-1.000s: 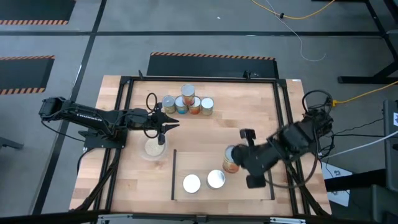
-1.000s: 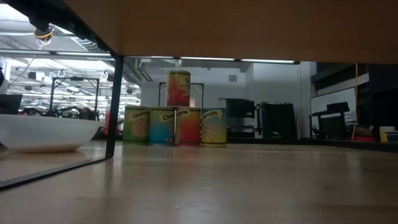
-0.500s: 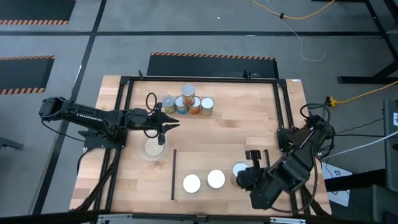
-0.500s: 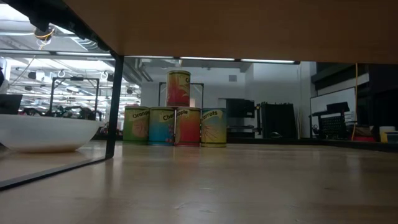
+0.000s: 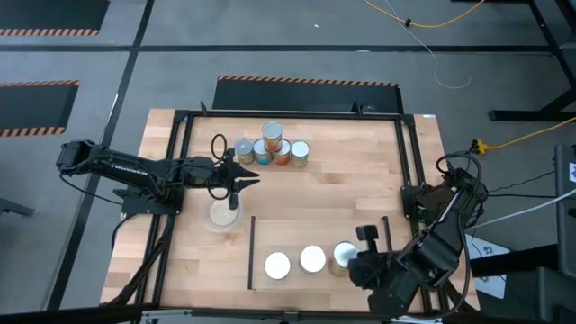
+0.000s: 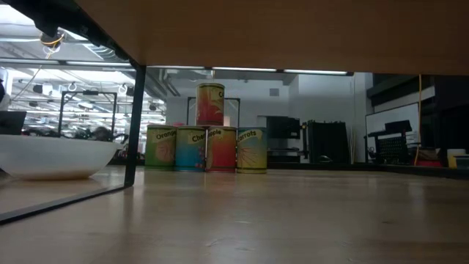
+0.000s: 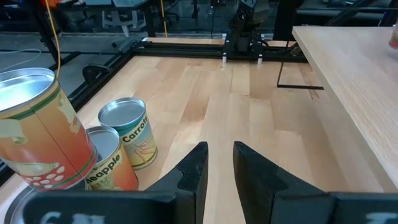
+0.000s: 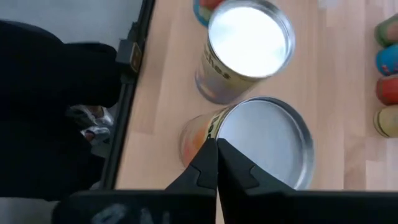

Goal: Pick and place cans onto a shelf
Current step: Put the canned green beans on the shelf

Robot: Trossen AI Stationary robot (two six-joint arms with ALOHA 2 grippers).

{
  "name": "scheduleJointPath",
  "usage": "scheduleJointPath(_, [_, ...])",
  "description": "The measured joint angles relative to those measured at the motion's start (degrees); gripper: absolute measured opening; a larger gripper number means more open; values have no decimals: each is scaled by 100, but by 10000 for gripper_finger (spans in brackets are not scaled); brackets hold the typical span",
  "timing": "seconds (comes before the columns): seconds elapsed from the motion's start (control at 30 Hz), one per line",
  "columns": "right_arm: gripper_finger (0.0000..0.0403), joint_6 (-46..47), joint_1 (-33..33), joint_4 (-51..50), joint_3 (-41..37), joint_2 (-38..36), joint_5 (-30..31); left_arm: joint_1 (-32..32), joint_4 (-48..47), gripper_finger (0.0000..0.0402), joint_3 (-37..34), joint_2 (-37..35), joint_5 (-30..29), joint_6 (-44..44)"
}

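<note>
both jaws first: the right gripper has its fingers pressed together with nothing between them, hovering at the near right of the table just above the rim of the third can on the shelf. in the right wrist view its closed fingertips sit over the edge of that can's silver top, with the next can close beside it. whether the tips touch the lid cannot be told.

on the near side the shelf, a light-wood panel with thin black bars at its short ends, carries three cans in a row: left one, middle one, and the third by the right gripper.

farther back, on the left, a round clear dish rests on the table.

just beyond the dish the left gripper hangs with its fingers slightly apart, a narrow gap showing between them and nothing held.

at the far side stands the cluster of remaining cans, four in a row with one stacked on top; the low view shows the stack, and the left wrist view sees a carrots can among them.
</note>
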Motion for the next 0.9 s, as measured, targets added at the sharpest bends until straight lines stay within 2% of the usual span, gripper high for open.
scheduleJointPath(0.17, [0, -158, 0, 173, -8, 2, 1, 0, 0, 69, 0, 0, 0, 0])
scheduleJointPath(0.5, [0, -322, 20, 476, -615, 3, -37, -2, -2, 69, -2, 0, 11, 0])
scheduleJointPath(0.67, [0, -320, 20, 474, -595, 1, -58, -1, -2, 69, -2, 0, 17, 0])
scheduleJointPath(0.9, [28, -307, 17, 466, -553, 2, -152, -1, -2, 69, -2, 0, 20, 0])
